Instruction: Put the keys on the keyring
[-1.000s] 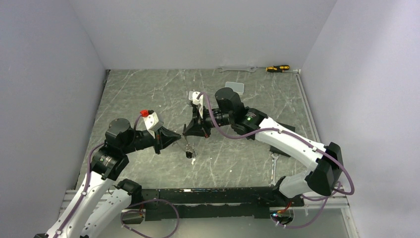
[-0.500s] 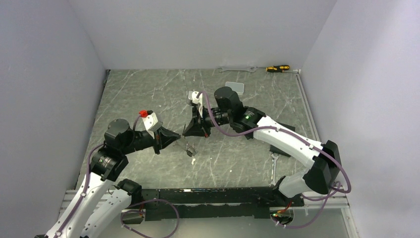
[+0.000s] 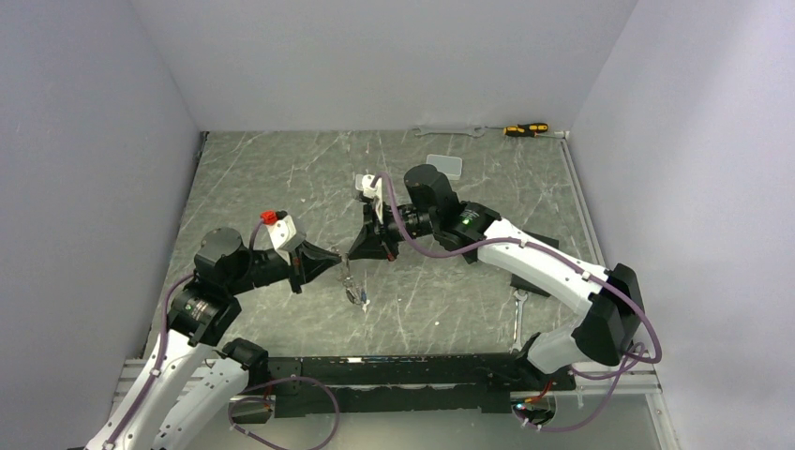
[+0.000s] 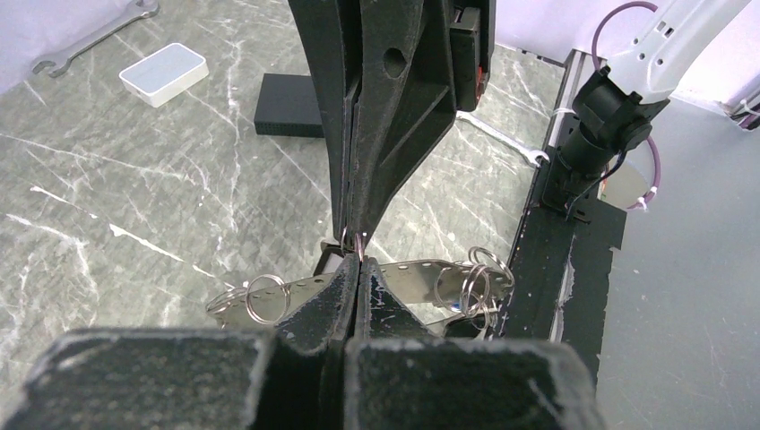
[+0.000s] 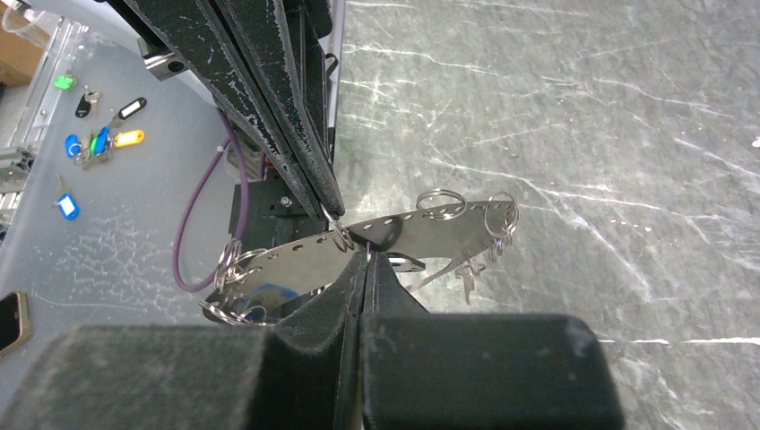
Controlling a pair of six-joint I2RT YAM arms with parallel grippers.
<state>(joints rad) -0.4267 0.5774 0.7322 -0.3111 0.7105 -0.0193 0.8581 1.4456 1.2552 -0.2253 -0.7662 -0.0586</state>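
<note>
Both grippers meet tip to tip above the table's middle. My left gripper (image 3: 338,259) (image 4: 352,262) is shut, and a small split ring (image 4: 351,240) pokes out of its tips. My right gripper (image 3: 351,253) (image 5: 365,253) is shut on the same bundle from the opposite side. The keyring (image 4: 412,273) (image 5: 296,255) appears as a silvery perforated band carrying several split rings. The keys (image 3: 354,292) (image 5: 466,267) dangle under it, off the table. A blue tag (image 5: 269,296) and a black tag (image 5: 384,233) show near the band. What exactly each jaw pinches is hidden.
A spanner (image 3: 448,131), a yellow-black screwdriver (image 3: 525,128) and a white box (image 3: 444,166) lie at the back. A second spanner (image 3: 518,314) lies front right. A black block (image 4: 287,116) sits near the right arm. Loose tagged keys (image 5: 99,143) lie beyond the table.
Both grippers have stayed about in place and the hanging keys are about where they were. Both grippers stayed shut.
</note>
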